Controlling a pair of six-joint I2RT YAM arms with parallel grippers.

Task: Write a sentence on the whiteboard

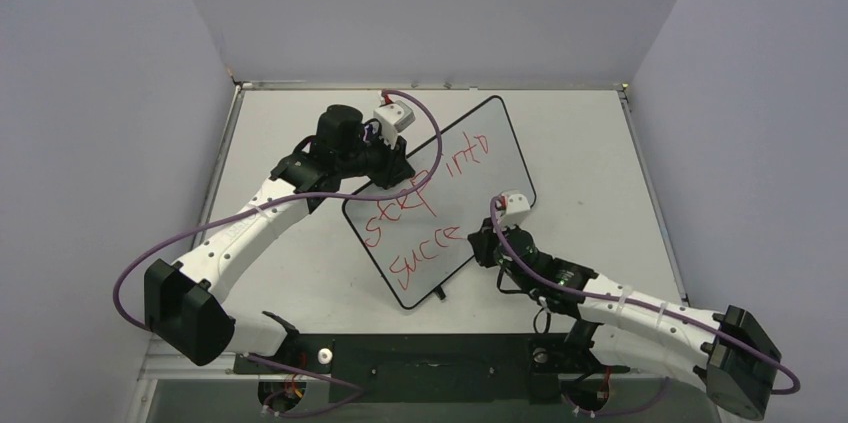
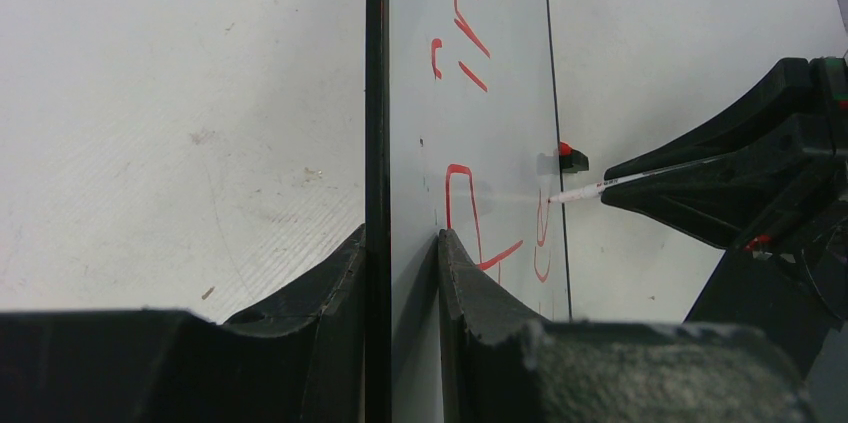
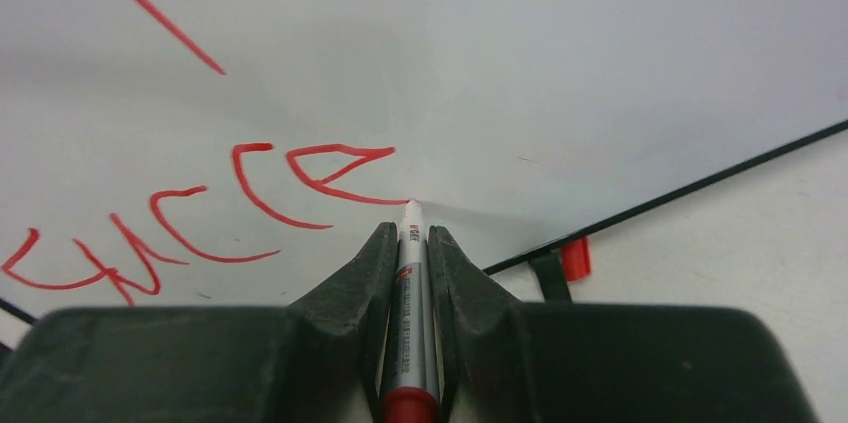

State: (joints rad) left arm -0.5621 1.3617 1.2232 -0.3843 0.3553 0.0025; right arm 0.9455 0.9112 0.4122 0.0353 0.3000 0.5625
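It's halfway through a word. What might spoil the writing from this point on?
1. Room may run out: the marker in the right gripper has its tip close to the frame of the whiteboard, and the sentence stops at "succe".
2. The left gripper pinches only one edge, so pen pressure might shift the board and skew strokes.

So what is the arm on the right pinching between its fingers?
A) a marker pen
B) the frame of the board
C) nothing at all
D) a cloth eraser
A: the right gripper is shut on a marker, whose tip meets the whiteboard at the end of the red sentence.
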